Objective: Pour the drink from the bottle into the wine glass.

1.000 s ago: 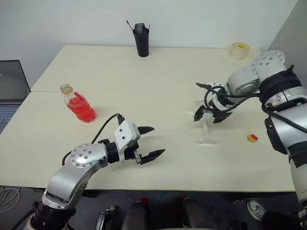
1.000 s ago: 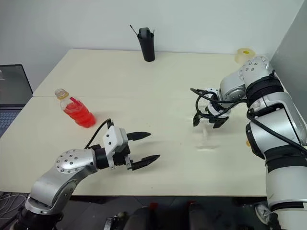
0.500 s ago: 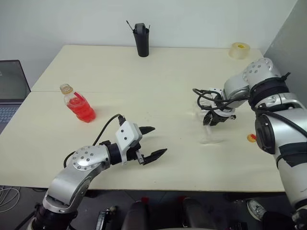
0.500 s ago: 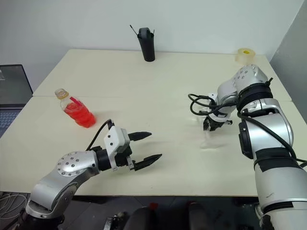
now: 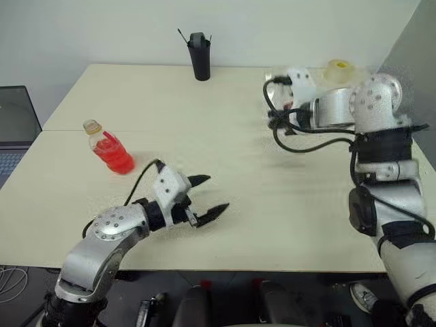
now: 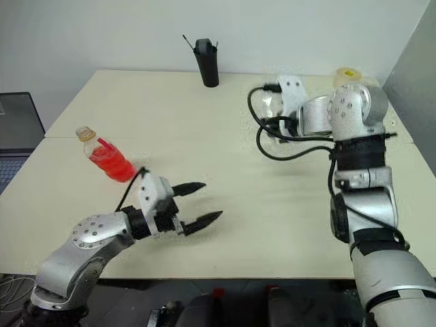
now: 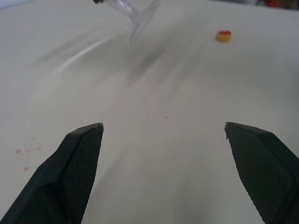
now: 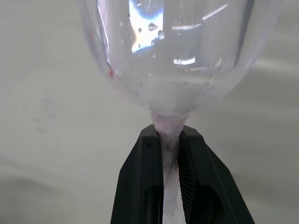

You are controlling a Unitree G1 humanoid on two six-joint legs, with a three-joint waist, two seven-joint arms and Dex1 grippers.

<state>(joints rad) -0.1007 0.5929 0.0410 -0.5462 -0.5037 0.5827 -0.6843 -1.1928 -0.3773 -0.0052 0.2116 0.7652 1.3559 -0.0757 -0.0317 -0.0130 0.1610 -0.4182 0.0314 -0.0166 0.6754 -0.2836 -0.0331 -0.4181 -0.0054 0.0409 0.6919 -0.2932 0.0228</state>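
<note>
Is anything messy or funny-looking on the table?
A few small red specks dot the table near the left gripper, like drips of drink. A little red and yellow cap lies loose, and the bottle stands uncapped. The wine glass, pinched by its stem in the right gripper, has droplets inside.

You've got the bottle of red drink upright on the table's left; the empty wine glass is pinched by its stem.

An office or lab is suggested by a plain cream counter, a bare white wall, and a laptop at one side.
</note>
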